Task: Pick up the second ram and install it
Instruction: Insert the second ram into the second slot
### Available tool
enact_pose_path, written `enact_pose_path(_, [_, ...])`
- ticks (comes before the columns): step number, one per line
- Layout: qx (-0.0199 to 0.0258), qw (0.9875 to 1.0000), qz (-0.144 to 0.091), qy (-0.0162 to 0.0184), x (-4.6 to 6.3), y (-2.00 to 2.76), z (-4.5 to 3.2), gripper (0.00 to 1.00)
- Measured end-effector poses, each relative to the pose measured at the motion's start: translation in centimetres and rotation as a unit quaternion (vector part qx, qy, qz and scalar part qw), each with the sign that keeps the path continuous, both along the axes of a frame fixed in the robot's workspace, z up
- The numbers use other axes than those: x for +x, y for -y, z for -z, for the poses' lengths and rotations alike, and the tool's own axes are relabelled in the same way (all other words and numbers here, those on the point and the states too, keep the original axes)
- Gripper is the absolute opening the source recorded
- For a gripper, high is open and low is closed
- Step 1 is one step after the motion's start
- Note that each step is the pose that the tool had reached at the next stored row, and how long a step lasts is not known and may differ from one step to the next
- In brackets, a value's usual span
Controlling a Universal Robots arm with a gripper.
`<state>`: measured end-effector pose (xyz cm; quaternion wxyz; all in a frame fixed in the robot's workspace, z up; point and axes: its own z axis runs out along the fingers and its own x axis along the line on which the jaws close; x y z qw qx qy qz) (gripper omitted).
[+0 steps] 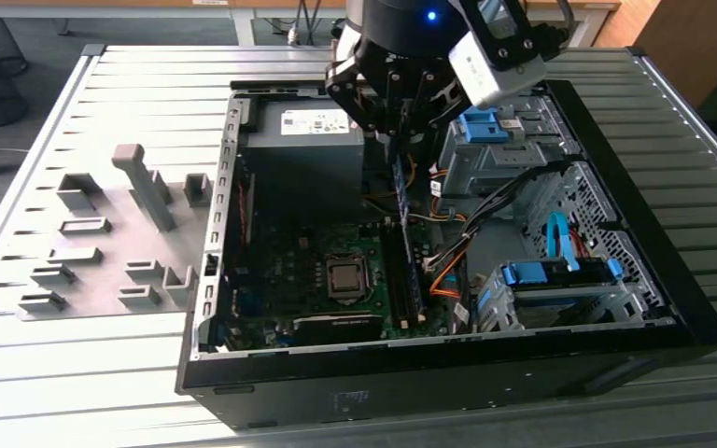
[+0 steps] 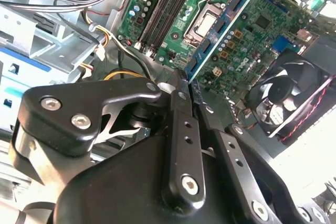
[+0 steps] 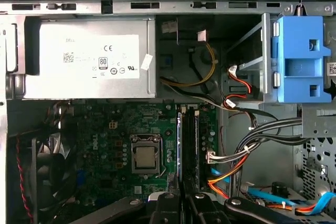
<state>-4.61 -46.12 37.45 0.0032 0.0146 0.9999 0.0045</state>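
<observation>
We have the hand (image 1: 399,131) at upper centre of the exterior view, hanging over the open PC case (image 1: 657,308) that lies on its side on the slatted desk (image 1: 97,373). Its fingers (image 2: 181,129) are pressed together on the second ram (image 2: 223,30), pinching the stick by one short end. In the second wrist view the stick runs as a thin blue-green strip from the fingertips up toward upper right, edge-on, seen against the motherboard (image 2: 252,51).

In the exterior view the ram (image 1: 400,182) hangs just under the hand, long edge pointing down the frame, above the memory slots (image 1: 402,280) at centre. We judge the end grip keeps the connector edge free for seating. The stick looks roughly in line with the slots but apart from them, not yet seated.

First wrist view: slots (image 3: 189,145) run up from bottom centre, right of the CPU socket (image 3: 145,157), power supply (image 3: 89,59) upper left.

Grey holder blocks (image 1: 109,252) sit on the desk at left of the exterior view, well apart from the hand.
</observation>
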Motion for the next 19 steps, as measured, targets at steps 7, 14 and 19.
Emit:
enact_pose_path(7, [0.0001,0.9994,-0.036,0.0001,0.0,0.01,0.26,0.14])
enact_pose_path(14, [0.0,0.9983,-0.059,0.0,0.0,0.15,0.61,0.14])
enact_pose_path(19, [0.0001,0.9976,-0.069,0.0,0.0,0.21,0.77,0.14])
